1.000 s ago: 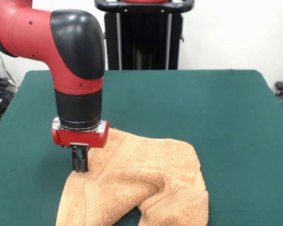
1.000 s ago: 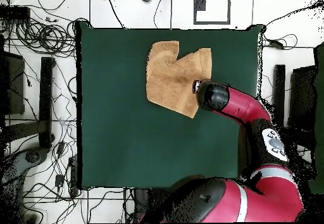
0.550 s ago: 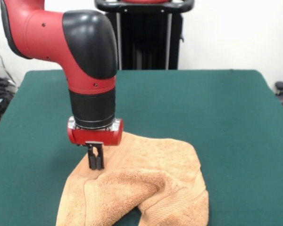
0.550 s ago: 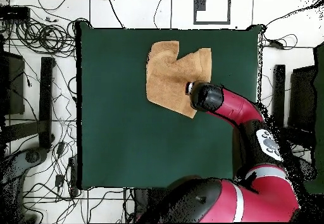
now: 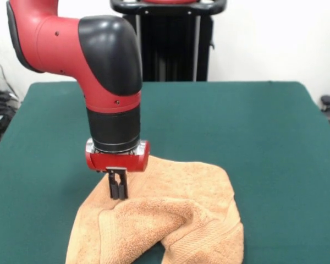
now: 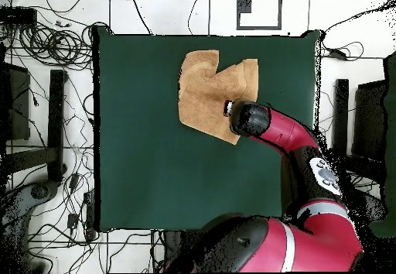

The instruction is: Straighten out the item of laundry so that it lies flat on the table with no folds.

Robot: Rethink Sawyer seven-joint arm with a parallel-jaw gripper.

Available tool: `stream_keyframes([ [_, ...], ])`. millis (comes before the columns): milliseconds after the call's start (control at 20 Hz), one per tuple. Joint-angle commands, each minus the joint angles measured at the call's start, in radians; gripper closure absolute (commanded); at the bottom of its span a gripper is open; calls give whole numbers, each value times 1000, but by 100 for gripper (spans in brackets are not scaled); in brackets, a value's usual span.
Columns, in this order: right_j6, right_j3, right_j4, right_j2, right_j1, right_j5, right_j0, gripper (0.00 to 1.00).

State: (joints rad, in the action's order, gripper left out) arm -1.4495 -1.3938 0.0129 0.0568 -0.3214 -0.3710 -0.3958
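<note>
Green felt table (image 5: 253, 137) is filling most of both views, w/ a white wall and a black stand behind it in the front view, and cables lying on the floor around it in the overhead view.

Going left to right in the front view: the red and black arm (image 5: 107, 82) is coming down from the top left, wrist pointing straight down. Its gripper (image 5: 118, 190) is hanging over the towel's (image 5: 176, 214) left part, fingers together w/ no gap showing, tips touching or just above the cloth; can't tell if any cloth is pinched. The towel is lying at the near edge, bunched, w/ a thick fold rolled across its middle and a dark gap under the front edge; its left side is lying flatter.

In the overhead view the towel (image 6: 207, 93) is sitting near the table's (image 6: 155, 170) top edge, notched at the upper right, w/ the arm (image 6: 267, 124) covering its lower right corner.
</note>
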Motion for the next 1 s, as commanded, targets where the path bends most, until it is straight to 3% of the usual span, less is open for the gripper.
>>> stream_keyframes([
  [50, -151, -39, 24, 133, 158, 40, 10, 100],
  [650, -136, 5, 9, 92, 202, -8, 30, 100],
  [1000, -145, -65, -25, 103, 197, 103, 3, 100],
])
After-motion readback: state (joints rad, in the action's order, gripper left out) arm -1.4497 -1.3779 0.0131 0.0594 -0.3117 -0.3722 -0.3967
